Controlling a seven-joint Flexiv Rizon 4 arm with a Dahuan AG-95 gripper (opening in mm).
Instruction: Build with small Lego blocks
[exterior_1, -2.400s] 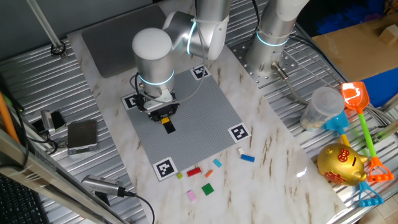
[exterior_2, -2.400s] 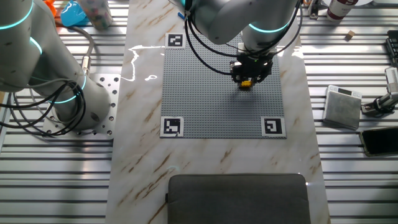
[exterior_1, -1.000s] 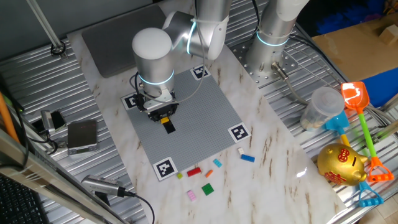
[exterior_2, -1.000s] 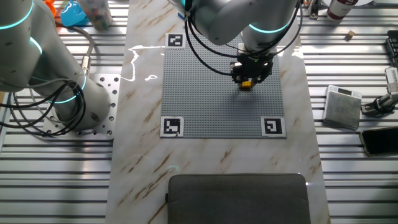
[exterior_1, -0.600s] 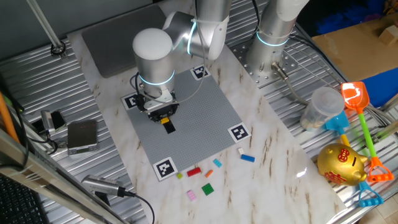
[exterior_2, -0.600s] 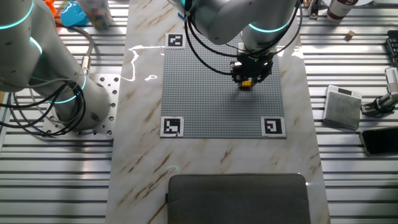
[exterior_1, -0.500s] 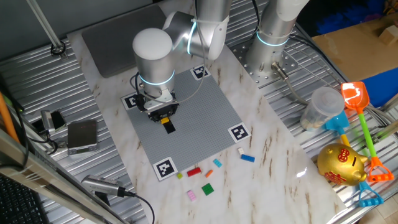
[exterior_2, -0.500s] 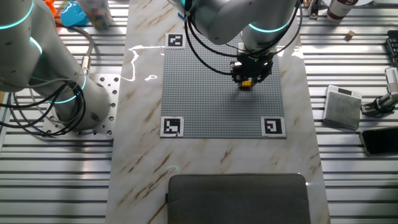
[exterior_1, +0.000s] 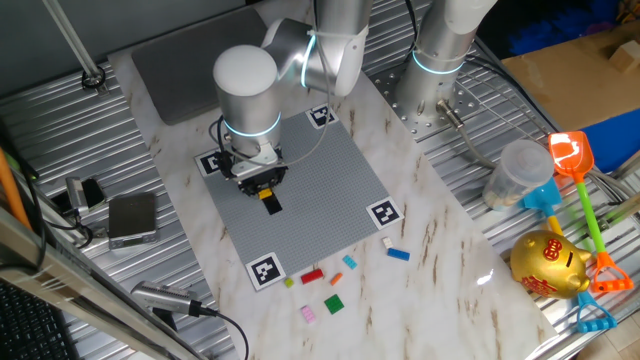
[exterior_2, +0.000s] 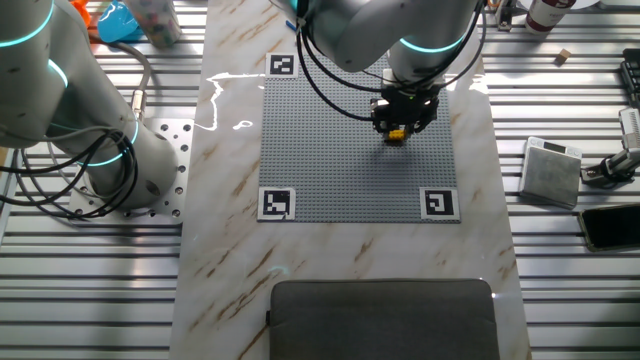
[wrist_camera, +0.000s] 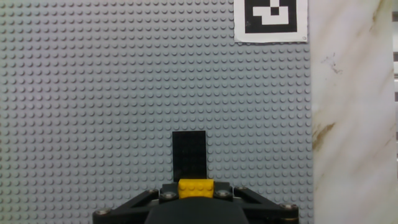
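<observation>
The gripper (wrist_camera: 196, 198) sits low over the grey studded plate (exterior_1: 320, 180), its fingers drawn in narrow around a yellow brick (wrist_camera: 196, 187) that is clamped between them. In the hand view the yellow brick sits at 6 o'clock, and a black brick (wrist_camera: 189, 154) lies flat on the plate just beyond it toward 12 o'clock, their ends touching or nearly so; which one cannot tell. A black-and-white marker (wrist_camera: 270, 20) fills the plate's corner at 1 o'clock in that view, with the marble table (wrist_camera: 354, 124) running along at 3 o'clock.

From one fixed view the gripper (exterior_1: 264, 186) hangs at about 9 o'clock of the plate, with the yellow brick (exterior_1: 270, 202) showing under it. The loose bricks lie off the plate on the table toward 5 o'clock: a red brick (exterior_1: 312, 276), a green brick (exterior_1: 333, 304), a pink brick (exterior_1: 309, 314), a blue brick (exterior_1: 399, 254), a light blue brick (exterior_1: 348, 260) and an orange brick (exterior_1: 337, 277), all well apart from the gripper.

In the other fixed view the gripper (exterior_2: 402, 122) is near the plate's middle, a little toward 3 o'clock.
</observation>
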